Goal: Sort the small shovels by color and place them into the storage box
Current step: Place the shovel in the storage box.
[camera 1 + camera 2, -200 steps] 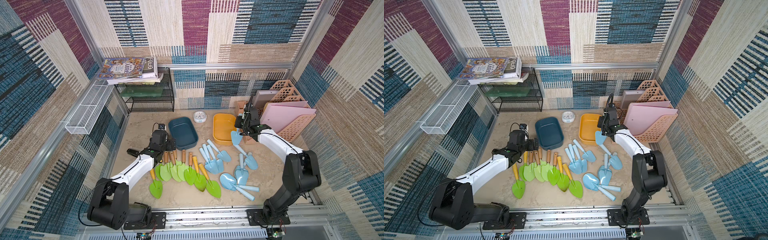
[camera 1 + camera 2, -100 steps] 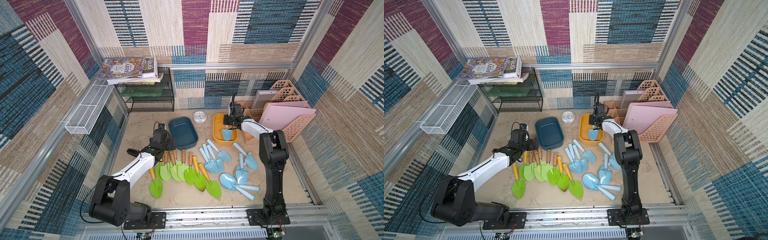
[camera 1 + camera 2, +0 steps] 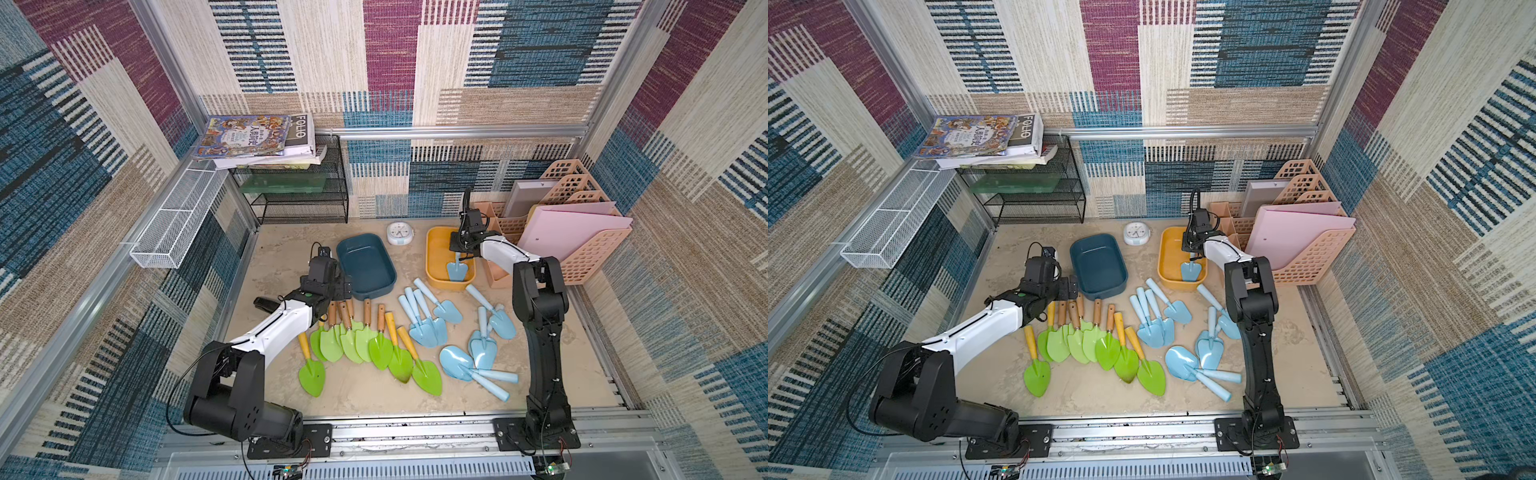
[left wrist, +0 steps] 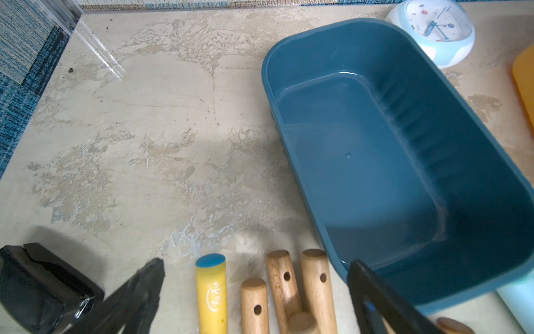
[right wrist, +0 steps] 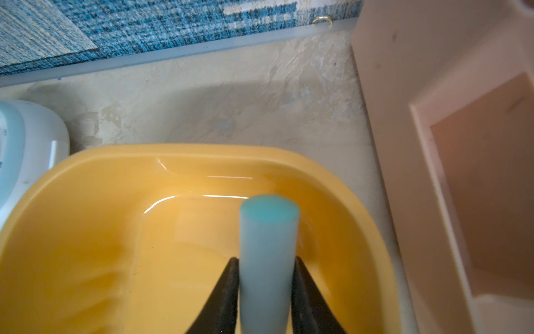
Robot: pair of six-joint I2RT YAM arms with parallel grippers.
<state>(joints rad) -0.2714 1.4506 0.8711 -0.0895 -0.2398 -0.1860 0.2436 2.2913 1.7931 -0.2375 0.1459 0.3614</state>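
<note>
While left gripper (image 4: 255,266) gapes over handles of green shovels (image 3: 332,345), right gripper (image 5: 266,260) fingers (image 5: 226,286) flank pale blue shovel (image 5: 267,245) in yellow box (image 5: 115,162); grip unclear.

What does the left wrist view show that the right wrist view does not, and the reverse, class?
Left wrist only: the dark blue box, wooden handles and a yellow handle under the left gripper with its jaws wide open.
Right wrist only: the handle of the pale blue shovel between the jaws of the right gripper, and the pink organizer.
Both: the clock, the beige tabletop, and the yellow box, only a sliver of it in the left wrist view.
</note>
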